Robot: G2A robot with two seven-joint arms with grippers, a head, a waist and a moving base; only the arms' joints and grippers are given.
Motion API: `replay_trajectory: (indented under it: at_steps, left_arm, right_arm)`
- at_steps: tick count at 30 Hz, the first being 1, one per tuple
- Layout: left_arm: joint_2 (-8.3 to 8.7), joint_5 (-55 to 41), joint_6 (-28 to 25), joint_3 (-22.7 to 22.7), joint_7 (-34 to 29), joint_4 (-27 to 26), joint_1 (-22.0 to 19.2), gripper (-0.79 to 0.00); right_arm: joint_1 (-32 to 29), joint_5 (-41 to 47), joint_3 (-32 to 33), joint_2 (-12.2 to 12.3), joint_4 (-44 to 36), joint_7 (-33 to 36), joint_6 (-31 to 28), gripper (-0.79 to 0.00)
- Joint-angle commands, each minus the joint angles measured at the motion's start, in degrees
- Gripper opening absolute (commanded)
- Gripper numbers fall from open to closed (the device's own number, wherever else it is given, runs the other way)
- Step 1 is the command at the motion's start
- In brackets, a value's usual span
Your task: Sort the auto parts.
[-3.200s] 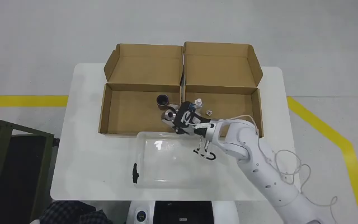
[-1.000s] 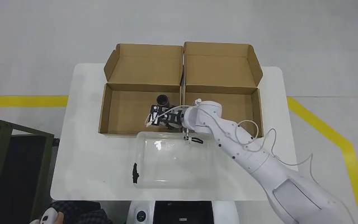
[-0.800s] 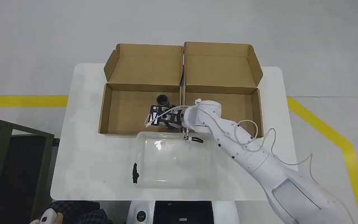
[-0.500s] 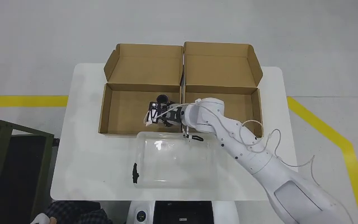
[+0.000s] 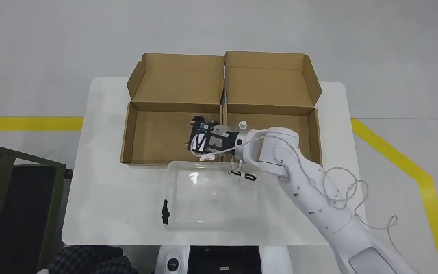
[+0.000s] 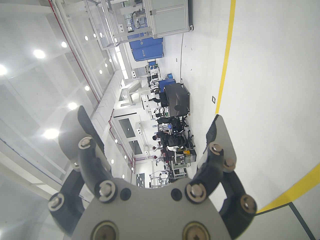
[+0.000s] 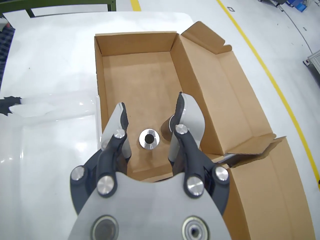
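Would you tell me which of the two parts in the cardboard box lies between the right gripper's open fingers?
The shiny silver bushing with the centre hole lies between the right gripper's fingers; the dark cylinder sits aside, partly hidden behind one finger.

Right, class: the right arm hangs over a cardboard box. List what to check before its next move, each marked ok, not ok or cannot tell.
1. Right claw open: ok.
2. Silver ring on the box floor, apart from both fingers: ok.
3. Dark part clear of the nearer finger: cannot tell, partly hidden.
4. Left claw open and empty: ok.
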Motion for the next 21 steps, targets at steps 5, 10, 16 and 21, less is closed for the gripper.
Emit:
replay_trajectory:
  at_steps: [5,10,16,21]
  left_arm:
    - [0.00,0.0,0.0,0.0,0.0,0.0,0.0,0.000]
    - [0.00,0.0,0.0,0.0,0.0,0.0,0.0,0.000]
    - [0.00,0.0,0.0,0.0,0.0,0.0,0.0,0.000]
    - [0.00,0.0,0.0,0.0,0.0,0.0,0.0,0.000]
  right_arm:
    - [-7.5,-1.0,6.8,1.9,-7.4,-1.7,-0.5,-0.413]
    - [-14.4,-2.8,13.0,3.4,-12.8,-4.9,-0.1,-0.403]
    - [-23.3,-4.9,20.8,5.0,-18.1,-9.5,0.4,-0.394]
    - [-30.3,-6.1,27.5,6.0,-20.6,-14.0,1.2,-0.299]
